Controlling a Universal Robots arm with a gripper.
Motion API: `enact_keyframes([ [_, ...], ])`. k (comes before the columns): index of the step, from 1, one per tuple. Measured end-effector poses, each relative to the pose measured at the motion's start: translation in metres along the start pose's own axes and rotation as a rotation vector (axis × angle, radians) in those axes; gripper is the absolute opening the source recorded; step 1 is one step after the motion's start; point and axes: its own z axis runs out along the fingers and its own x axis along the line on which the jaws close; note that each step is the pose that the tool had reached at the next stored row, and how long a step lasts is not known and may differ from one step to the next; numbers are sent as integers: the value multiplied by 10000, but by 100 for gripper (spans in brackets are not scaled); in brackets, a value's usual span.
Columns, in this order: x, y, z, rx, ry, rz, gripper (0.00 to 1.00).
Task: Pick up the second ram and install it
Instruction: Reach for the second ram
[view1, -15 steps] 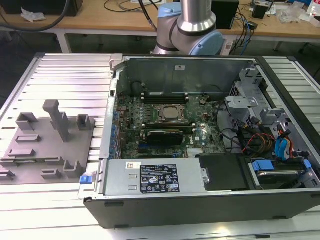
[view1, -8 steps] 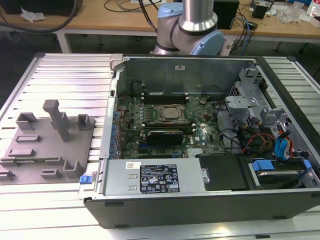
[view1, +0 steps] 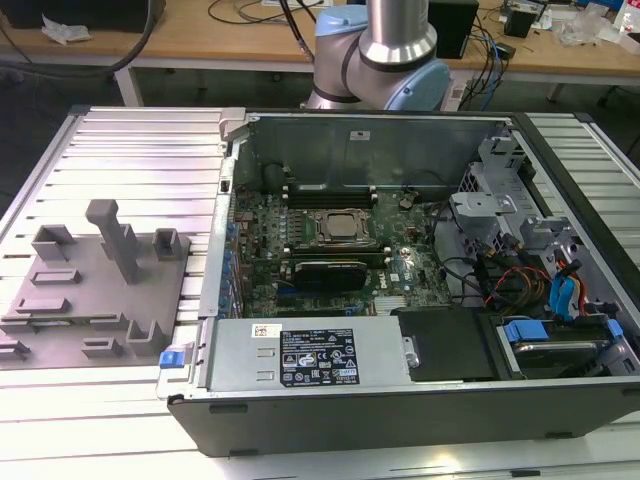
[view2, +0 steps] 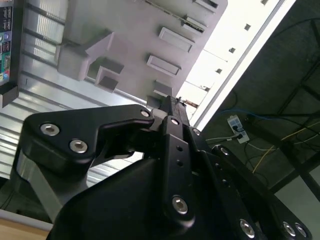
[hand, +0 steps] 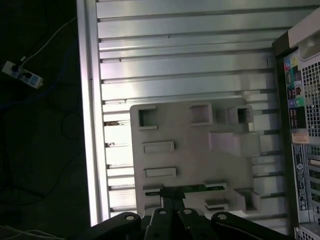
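The second ram (hand: 194, 188) is a thin green strip standing on edge between two end holders of the grey fixture (hand: 195, 160). My gripper (hand: 172, 196) hangs well above it, and the black fingers (hand: 165, 200) cover one end of the stick from this angle. The fingers look pressed together with nothing seen between them. In the second wrist view the gripper (view2: 172, 102) points down at the same fixture (view2: 135, 30). In the exterior view the fixture (view1: 90, 300) sits on the exterior view's left of the open computer case (view1: 400, 360), with the motherboard (view1: 330, 250) inside.
The slatted aluminium table (hand: 190, 65) ends at an edge (hand: 92, 125) with dark floor and a power strip (hand: 22, 73) beyond. The case's rear panel (hand: 302, 125) stands beside the fixture. The arm's base (view1: 395, 40) rises behind the case. A tall post (view1: 115, 235) sticks up from the fixture.
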Motion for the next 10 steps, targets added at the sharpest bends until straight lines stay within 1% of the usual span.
enact_keyframes([
  [1, -8, -21, 0, 1, 2, 1, 11],
  [2, -36, -42, 3, 2, 4, 2, 11],
  [3, -107, -59, 10, 16, 15, 0, 11],
  [5, -250, -66, 25, 56, 56, 2, 11],
  [6, -294, -67, 29, 76, 69, 3, 11],
  [7, -373, -66, 40, 116, 85, 2, 11],
  [8, -470, -62, 52, 192, 102, 0, 11],
  [9, -537, -58, 62, 288, 103, 0, 11],
  [10, -590, -56, 69, 372, 101, -1, 11],
])
